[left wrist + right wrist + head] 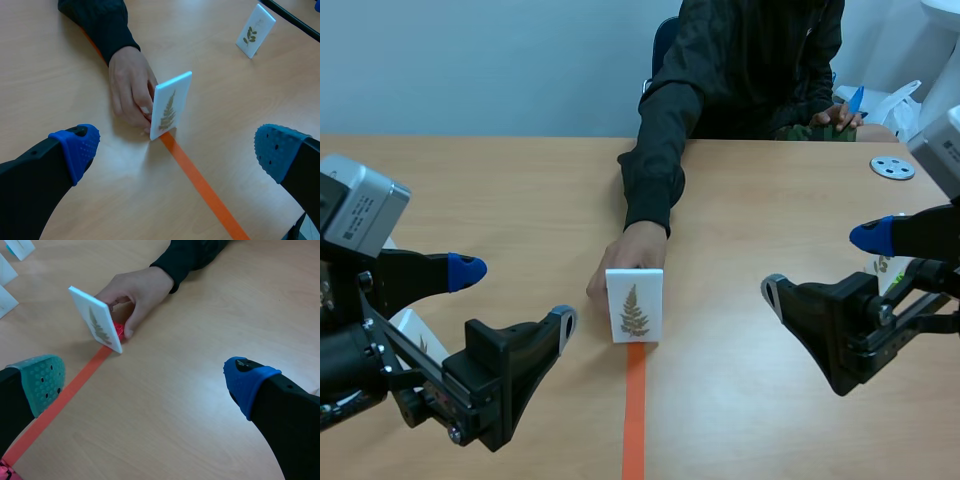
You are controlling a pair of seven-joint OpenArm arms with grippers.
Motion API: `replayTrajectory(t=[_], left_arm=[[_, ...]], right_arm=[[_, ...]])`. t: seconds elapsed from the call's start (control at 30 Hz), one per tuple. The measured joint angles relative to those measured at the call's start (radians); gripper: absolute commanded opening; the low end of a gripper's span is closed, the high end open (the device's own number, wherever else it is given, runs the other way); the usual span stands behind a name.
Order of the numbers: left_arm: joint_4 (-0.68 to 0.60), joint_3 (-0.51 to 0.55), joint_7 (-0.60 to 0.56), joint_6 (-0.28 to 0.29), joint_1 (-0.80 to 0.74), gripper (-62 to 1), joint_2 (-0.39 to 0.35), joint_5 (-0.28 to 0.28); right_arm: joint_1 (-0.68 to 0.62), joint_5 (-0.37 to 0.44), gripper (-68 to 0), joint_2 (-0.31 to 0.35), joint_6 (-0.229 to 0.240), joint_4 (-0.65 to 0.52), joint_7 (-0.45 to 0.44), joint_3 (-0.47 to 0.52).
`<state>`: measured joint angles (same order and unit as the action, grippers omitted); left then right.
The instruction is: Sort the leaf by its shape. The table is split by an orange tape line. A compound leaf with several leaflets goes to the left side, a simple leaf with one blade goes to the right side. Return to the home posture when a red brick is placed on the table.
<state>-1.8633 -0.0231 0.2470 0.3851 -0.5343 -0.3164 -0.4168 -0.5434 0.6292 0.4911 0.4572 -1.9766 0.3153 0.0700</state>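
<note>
A white card with a fern-like leaf of several leaflets stands upright at the far end of the orange tape line. A person's hand holds it from behind. The card is ahead of my left gripper, between the lines of its fingers. In the right wrist view the card is ahead and to the left-finger side, with a small red piece at its base under the hand. My left gripper and right gripper are both open and hold nothing, each well short of the card.
Another leaf card stands on the right half, partly hidden by my right gripper in the scene view. Several white cards stand on the left half. A grey disc lies far right. The person's sleeve crosses the table's middle.
</note>
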Motion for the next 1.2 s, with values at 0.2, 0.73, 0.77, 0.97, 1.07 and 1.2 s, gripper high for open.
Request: replayTrajectory(t=[0.2, 0.73, 0.77, 0.97, 1.07, 1.2], left_arm=[[0.0, 0.0, 0.0, 0.0, 0.0, 1.4, 0.0, 0.0], [0.0, 0.0, 0.0, 0.0, 0.0, 1.4, 0.0, 0.0], [0.0, 0.0, 0.0, 0.0, 0.0, 1.4, 0.0, 0.0], [0.0, 0.0, 0.0, 0.0, 0.0, 1.4, 0.0, 0.0], [0.0, 0.0, 0.0, 0.0, 0.0, 1.4, 0.0, 0.0], [0.0, 0.0, 0.0, 0.0, 0.0, 1.4, 0.0, 0.0]], right_arm=[[0.0, 0.0, 0.4, 0.0, 0.0, 0.0, 0.0, 0.0], [0.0, 0.0, 0.4, 0.0, 0.011, 0.0, 0.005, 0.0], [0.0, 0.0, 0.4, 0.0, 0.011, 0.0, 0.005, 0.0], [0.029, 0.0, 0.4, 0.0, 0.015, 0.019, 0.003, -0.003], [0.088, -0.001, 0.4, 0.002, 0.015, 0.076, -0.003, -0.04], [0.18, -0.001, 0.4, 0.003, 0.047, 0.189, -0.032, -0.132]])
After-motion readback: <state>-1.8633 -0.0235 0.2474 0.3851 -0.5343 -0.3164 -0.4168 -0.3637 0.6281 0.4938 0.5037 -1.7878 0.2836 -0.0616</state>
